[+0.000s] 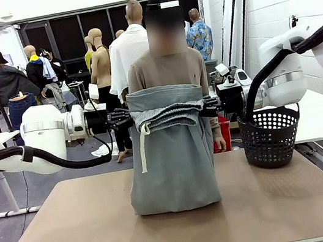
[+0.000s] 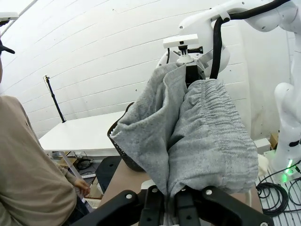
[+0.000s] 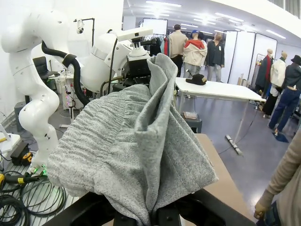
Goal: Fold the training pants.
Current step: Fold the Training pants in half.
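Note:
The light-grey training pants (image 1: pixel 170 157) hang in the air between both arms, stretched by the waistband, their lower end resting on the tan table (image 1: pixel 75 235). A white drawstring (image 1: pixel 143 149) dangles at the left front. My left gripper (image 1: pixel 125 118) is shut on the waistband's left end, my right gripper (image 1: pixel 207 106) shut on its right end. In the left wrist view the grey cloth (image 2: pixel 197 132) bunches up from my own gripper (image 2: pixel 171 200). Folds of the same cloth (image 3: pixel 136 141) rise from my gripper (image 3: pixel 150 212) in the right wrist view.
A black perforated basket (image 1: pixel 268 137) stands on the table's back right corner, close to the right arm. A person (image 1: pixel 168 70) stands right behind the pants at the far edge, one hand (image 1: pixel 220 144) hanging down. White tables stand beyond on both sides.

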You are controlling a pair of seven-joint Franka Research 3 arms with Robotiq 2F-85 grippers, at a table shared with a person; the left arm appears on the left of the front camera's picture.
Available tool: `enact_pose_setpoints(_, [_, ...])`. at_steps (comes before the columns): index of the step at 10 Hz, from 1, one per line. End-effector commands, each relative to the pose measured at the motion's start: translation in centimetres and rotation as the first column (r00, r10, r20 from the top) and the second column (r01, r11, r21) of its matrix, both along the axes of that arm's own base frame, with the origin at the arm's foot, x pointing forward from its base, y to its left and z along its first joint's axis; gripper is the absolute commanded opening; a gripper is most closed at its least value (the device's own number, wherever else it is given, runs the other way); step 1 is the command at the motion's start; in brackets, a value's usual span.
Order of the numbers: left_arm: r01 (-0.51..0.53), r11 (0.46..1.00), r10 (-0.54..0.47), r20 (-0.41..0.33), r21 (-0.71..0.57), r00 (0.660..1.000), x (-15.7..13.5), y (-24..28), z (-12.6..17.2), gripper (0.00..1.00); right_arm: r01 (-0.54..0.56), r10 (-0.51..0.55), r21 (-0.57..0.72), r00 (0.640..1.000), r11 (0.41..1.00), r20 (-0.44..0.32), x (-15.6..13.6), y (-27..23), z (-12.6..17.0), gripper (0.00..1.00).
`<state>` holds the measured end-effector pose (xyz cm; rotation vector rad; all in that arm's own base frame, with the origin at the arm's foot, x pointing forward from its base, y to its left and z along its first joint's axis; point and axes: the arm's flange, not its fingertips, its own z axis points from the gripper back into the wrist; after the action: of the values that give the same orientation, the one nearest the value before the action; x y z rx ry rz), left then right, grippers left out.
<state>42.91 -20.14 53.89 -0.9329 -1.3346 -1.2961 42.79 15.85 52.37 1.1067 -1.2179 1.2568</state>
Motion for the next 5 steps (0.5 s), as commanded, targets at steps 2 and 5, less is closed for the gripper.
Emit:
enact_pose_setpoints(2, [-0.019, 1.0, 0.019, 0.011, -0.007, 1.0, 2.9, 0.3, 1.3, 0.0, -0.001, 0.001, -0.023, 1.0, 1.0, 0.001, 3.1, 0.4, 1.0, 0.0])
enact_pose_setpoints(5, [-0.053, 0.999, 0.053, 0.032, -0.005, 0.998, 5.9, 0.8, 2.4, 0.0, -0.001, 0.002, -0.044, 0.999, 0.999, 0.041, 5.9, 1.5, 2.3, 0.0])
